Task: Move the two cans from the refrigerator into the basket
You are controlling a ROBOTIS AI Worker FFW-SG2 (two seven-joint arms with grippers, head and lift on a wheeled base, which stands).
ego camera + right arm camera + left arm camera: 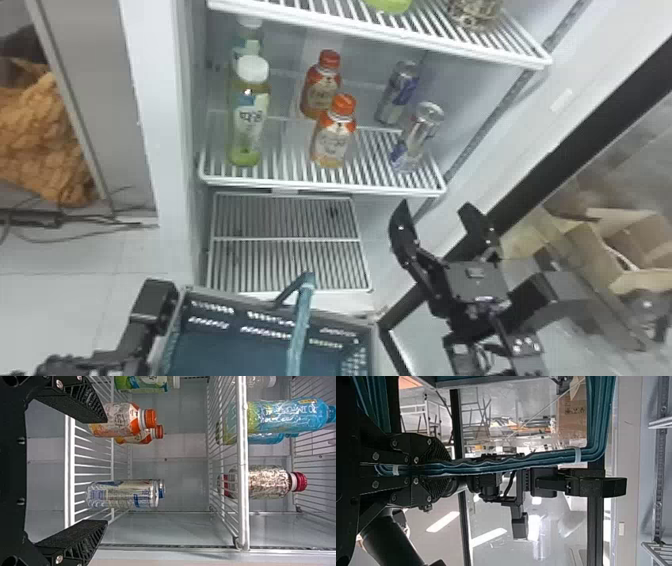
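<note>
While the teal handle (301, 325) of the basket (215, 345) is gripped in the left gripper (441, 471), its fingers closed around it, the right gripper (436, 207) is held wide and empty, below and just outside the shelf (320, 187) of the refrigerator (167, 125). Both of the task's cans are stood upright on that shelf, towards its right side: the front can (417, 137) near the edge, the rear can (397, 92) behind it. Silver bodies are marked with blue, and small print is carried by the front can's pale panel. To their left, pale label panels are worn by two orange-capped bottles, one in front (334, 135) and one behind (321, 87). Farther left, dark lettering is borne by the pale label of a white-capped bottle (249, 112). In the right wrist view, a mottled wrap is seen on a red-capped bottle (269, 482), one shelf higher.
</note>
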